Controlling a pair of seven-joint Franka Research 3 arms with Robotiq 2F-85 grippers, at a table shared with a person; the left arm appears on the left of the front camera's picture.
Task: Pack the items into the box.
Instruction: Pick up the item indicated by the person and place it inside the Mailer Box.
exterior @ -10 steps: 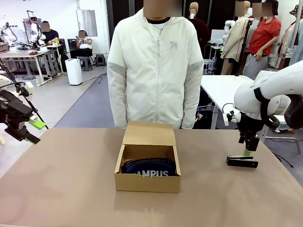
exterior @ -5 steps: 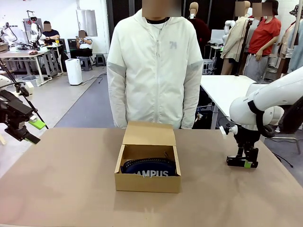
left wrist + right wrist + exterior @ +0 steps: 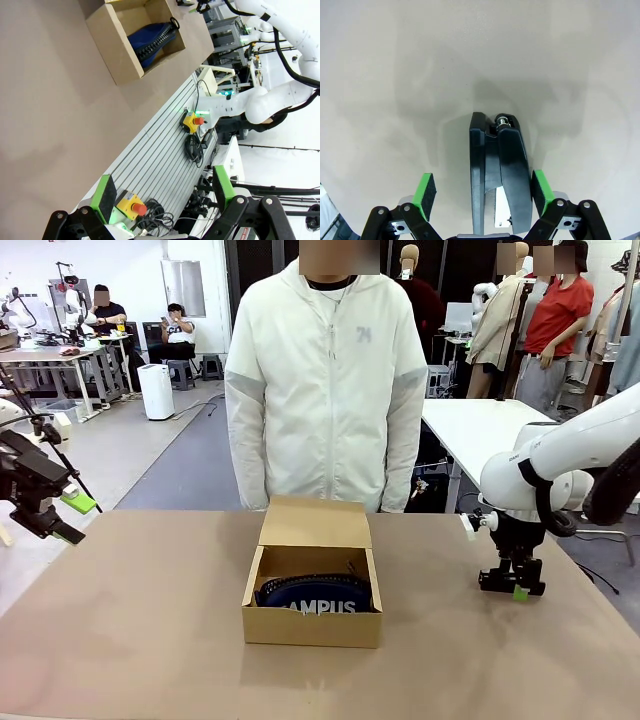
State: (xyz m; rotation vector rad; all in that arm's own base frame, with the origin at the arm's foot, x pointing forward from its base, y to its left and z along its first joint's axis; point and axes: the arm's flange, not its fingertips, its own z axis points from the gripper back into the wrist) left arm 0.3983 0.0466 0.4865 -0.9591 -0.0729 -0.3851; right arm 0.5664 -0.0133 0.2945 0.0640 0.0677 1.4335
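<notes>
The brown cardboard box (image 3: 312, 625) stands at the table's middle with its flap lid (image 3: 315, 523) folded back. Inside it lies the navy "CAMPUS" pouch (image 3: 318, 597); the left wrist view shows box (image 3: 115, 55) and pouch (image 3: 150, 42) from afar. At the table's right lies the black stapler-like bar (image 3: 502, 170), with my right gripper (image 3: 515, 588) down over it. That gripper (image 3: 482, 192) is open, and the bar sits between its fingers, closer to the right pad (image 3: 540, 186). My left gripper (image 3: 68, 517) hangs open off the table's left edge, nothing in it (image 3: 165, 192). The yellow-and-black tool is out of view.
A person in a white jacket (image 3: 325, 390) stands at the far side just behind the box, arms hanging down. Below the near table edge, the left wrist view shows a slotted rail with emergency-stop buttons (image 3: 192, 121) and cables.
My right gripper has come down from just above the black bar to table level, its fingers now either side of it. The left arm, box and person are still.
</notes>
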